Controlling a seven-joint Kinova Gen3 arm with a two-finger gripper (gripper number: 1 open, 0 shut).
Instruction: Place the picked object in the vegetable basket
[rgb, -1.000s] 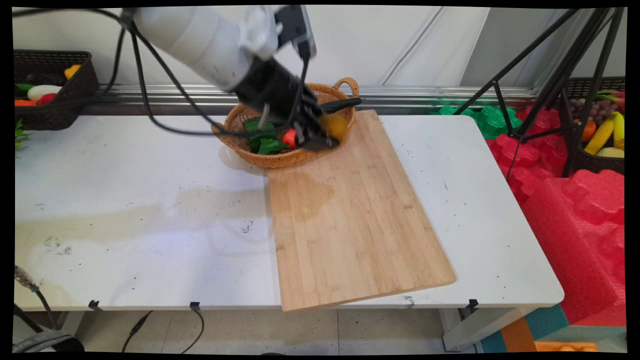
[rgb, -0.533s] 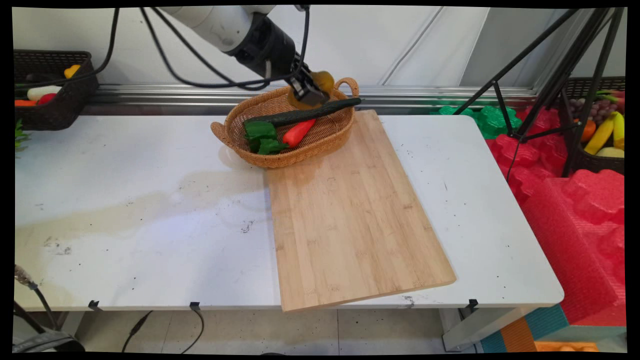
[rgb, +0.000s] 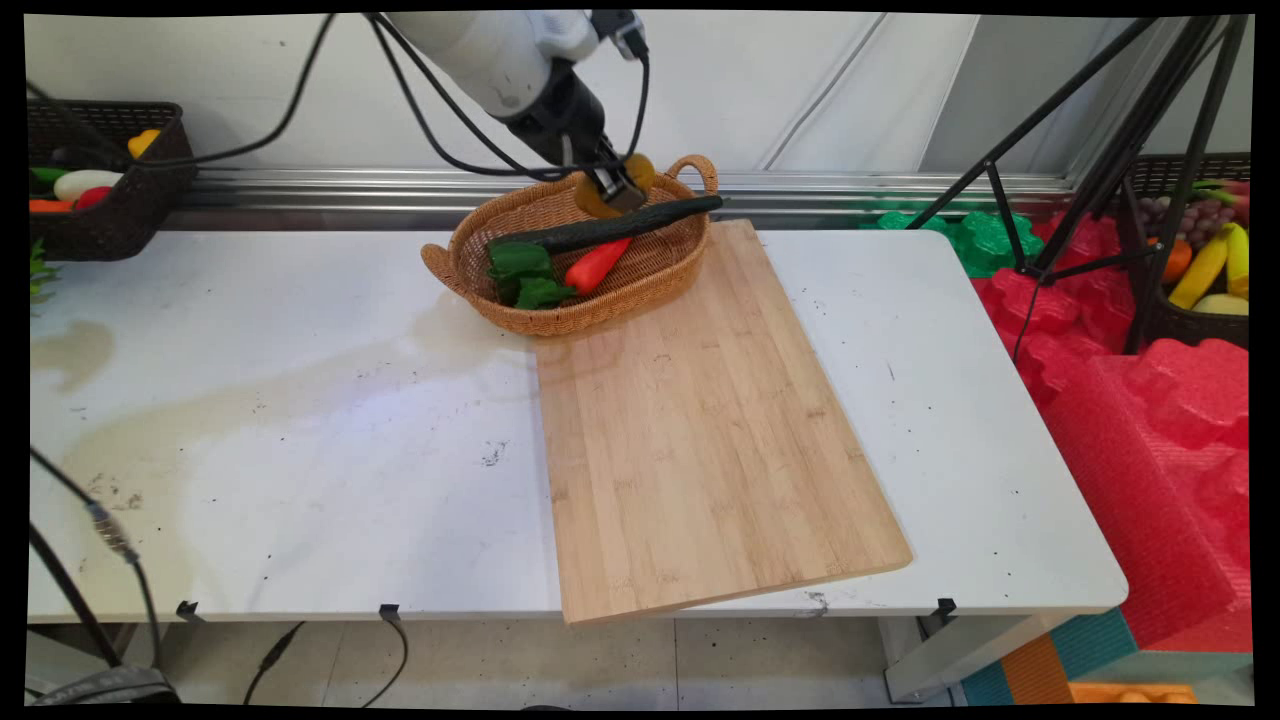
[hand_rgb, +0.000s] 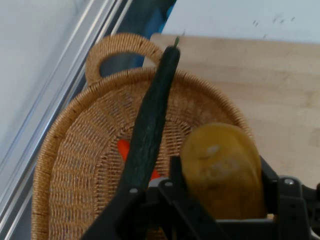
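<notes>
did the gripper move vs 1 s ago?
Yes. The gripper, shut on the yellow fruit, was over the basket by the red pepper; now it is lower, over the basket's far rim.

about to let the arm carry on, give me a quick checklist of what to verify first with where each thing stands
1. Grip: the gripper is shut on the yellow-brown fruit, a finger on each side: ok.
2. Lift: the fruit hangs above the wicker basket, not resting in it: ok.
3. Cucumber: lies across the basket with its tip over the rim, just beneath the gripper, apart from the fruit in the hand view: ok.
4. Red pepper and green pepper lie in the basket: ok.
5. Cutting board: bare, flat on the table: ok.
6. How firm the grip is: cannot tell.
</notes>
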